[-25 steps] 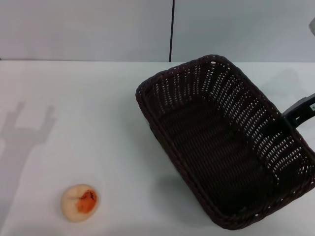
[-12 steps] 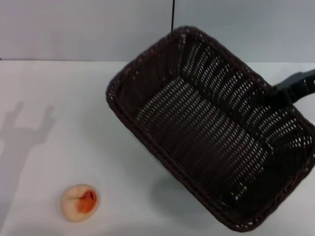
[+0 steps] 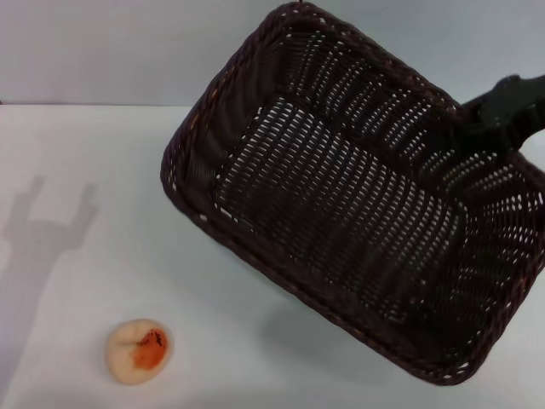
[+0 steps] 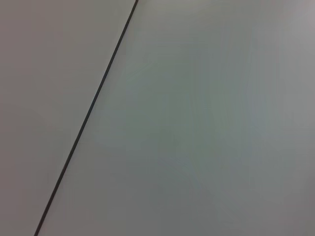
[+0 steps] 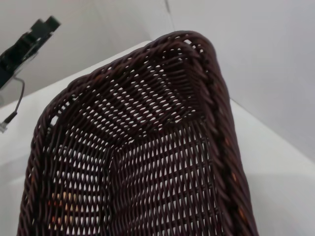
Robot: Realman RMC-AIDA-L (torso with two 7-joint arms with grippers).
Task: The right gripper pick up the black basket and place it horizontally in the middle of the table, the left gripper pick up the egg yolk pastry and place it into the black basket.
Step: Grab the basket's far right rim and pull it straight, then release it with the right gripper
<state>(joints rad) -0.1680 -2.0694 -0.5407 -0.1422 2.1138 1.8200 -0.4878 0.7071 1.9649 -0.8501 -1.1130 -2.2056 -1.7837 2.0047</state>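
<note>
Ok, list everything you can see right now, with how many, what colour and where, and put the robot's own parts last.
Basket: one, dark brown-black wicker, lifted and tilted over the right half of the table.
Pastry: one, cream with an orange-red patch, on the table near the front left, apart from the basket.
Table: one, white, under everything.
Wall: pale grey, behind the table, with one dark vertical seam.
Right hand: one, black, at the basket's far right rim, holding it.
Left hand: one, black, raised off to the left side.
</note>
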